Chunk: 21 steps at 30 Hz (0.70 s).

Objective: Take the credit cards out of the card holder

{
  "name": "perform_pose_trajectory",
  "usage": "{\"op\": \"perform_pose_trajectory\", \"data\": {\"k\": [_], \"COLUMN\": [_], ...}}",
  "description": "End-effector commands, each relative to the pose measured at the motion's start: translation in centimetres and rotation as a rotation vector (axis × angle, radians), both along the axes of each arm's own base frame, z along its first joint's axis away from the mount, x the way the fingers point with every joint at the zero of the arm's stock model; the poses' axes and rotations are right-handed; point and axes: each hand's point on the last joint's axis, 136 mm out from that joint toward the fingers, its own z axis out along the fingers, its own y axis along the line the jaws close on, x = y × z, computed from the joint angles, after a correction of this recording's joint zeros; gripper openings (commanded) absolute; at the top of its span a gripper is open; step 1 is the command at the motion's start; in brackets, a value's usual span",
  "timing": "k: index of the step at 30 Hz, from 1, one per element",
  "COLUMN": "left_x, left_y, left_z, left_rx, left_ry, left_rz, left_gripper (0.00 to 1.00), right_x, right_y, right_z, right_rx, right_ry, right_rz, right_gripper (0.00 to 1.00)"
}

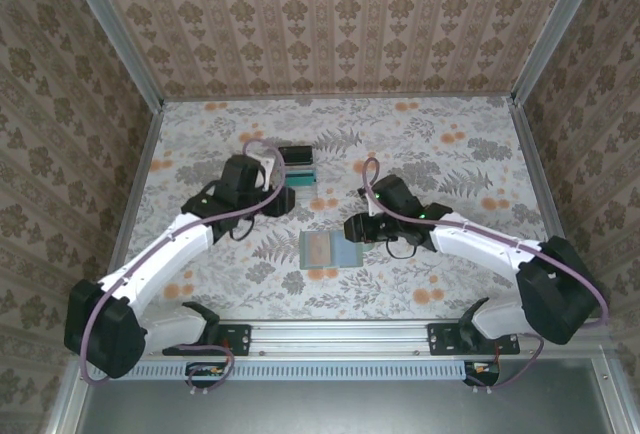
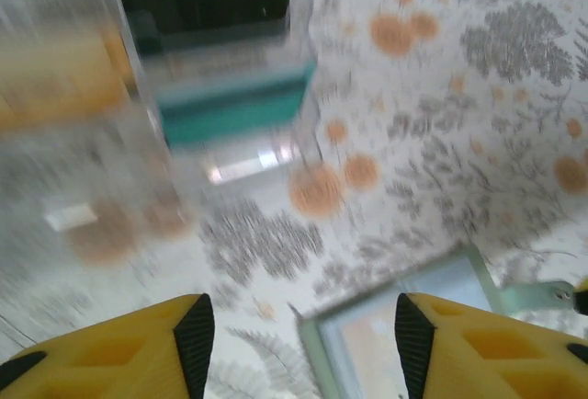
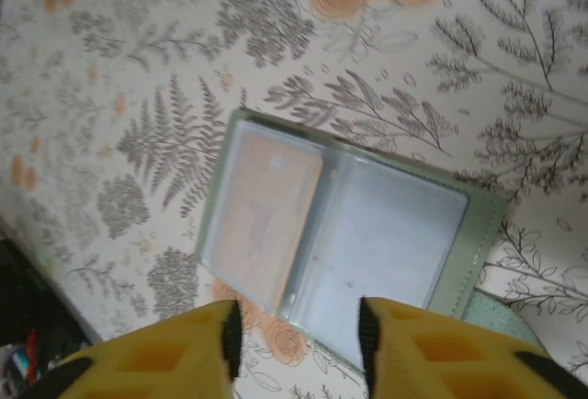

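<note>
Nearest the arm bases, the card holder (image 1: pixel 328 251) is lying open and flat on the table (image 1: pixel 450 154). One credit card (image 3: pixel 266 220) is sitting in the sleeve on the left-arm side, glowing orange through the cloudy pocket. The other sleeve is looking empty.

Just beyond, the right gripper (image 3: pixel 296 348) is hanging over the wallet's edge, jaws parted and nothing between them. Here's the worry: that card is lying flush under its sleeve, offering no proud edge to pinch. A bite taken here is likely grabbing pocket and card together, so the whole soft wallet is coming up, or sliding, or folding shut on the card. Nothing is pinning it down.

Farther back, the left gripper (image 2: pixel 299 348) is hovering just beside the clear tray (image 1: pixel 297 167), open and empty too, well clear of the wallet. If it is heading over to help, two arms are crowding one small target and risking a knock. What's in the tray is too blurred to call.
</note>
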Motion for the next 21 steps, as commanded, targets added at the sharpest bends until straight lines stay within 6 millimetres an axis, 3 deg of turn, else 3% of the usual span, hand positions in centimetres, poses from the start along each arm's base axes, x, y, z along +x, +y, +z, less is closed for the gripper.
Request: {"op": "perform_pose_trajectory", "data": {"k": [1, 6, 11, 21], "left_x": [-2.6, -4.0, -4.9, -6.1], "left_y": [-1.3, -1.1, -1.4, -5.3], "left_z": [-2.8, -5.9, -8.0, -10.8], "left_rx": [-0.224, -0.291, -0.314, -0.312], "left_ry": [0.241, 0.327, 0.405, 0.525], "left_rz": [0.12, 0.196, 0.227, 0.135], "left_gripper": [0.55, 0.54, 0.54, 0.52], "right_x": [-0.5, -1.2, -1.7, -2.1], "right_y": [-1.0, -2.1, -2.9, -2.7], "right_z": [-3.1, -5.6, -7.1, -8.9], "right_rx": [-0.114, -0.172, -0.22, -0.232], "right_ry": [0.029, 0.074, 0.092, 0.133], "right_rz": [-0.031, -0.079, -0.094, -0.087], "right_gripper": [0.36, 0.29, 0.29, 0.21]}}
